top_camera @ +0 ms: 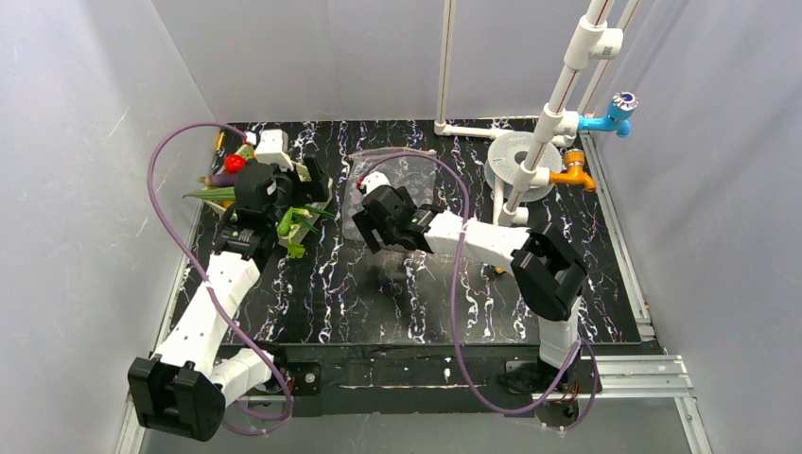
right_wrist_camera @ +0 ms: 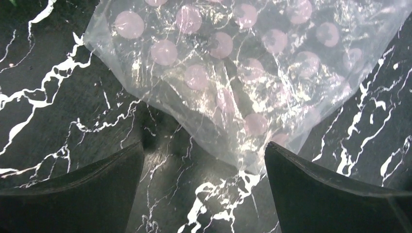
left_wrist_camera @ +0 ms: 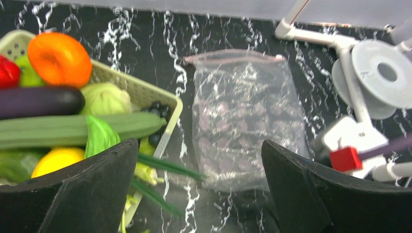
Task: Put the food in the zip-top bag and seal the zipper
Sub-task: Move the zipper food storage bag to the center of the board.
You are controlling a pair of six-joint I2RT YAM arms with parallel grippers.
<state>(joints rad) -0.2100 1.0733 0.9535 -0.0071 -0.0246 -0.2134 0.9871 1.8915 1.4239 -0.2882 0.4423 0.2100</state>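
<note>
The food lies piled in a pale green basket (left_wrist_camera: 138, 90) at the left: an orange fruit (left_wrist_camera: 59, 58), a red piece (left_wrist_camera: 7, 73), a purple eggplant (left_wrist_camera: 39, 102), a green cucumber (left_wrist_camera: 73, 130), a round green one (left_wrist_camera: 104, 97) and a yellow one (left_wrist_camera: 56, 162). The clear dotted zip-top bag (left_wrist_camera: 243, 111) lies flat right of the basket, its pinkish zipper (left_wrist_camera: 233, 56) at the far end. My left gripper (left_wrist_camera: 199, 194) is open above the basket's right side. Low over the bag's (right_wrist_camera: 233, 73) near corner, my right gripper (right_wrist_camera: 204, 160) is open and holds nothing.
Green leaf blades (left_wrist_camera: 165, 167) hang over the basket's edge onto the black marbled table. A white pipe frame with a round disc (top_camera: 515, 161), a blue tap (top_camera: 615, 113) and an orange tap (top_camera: 577, 175) stands at the back right. Purple cables loop over both arms.
</note>
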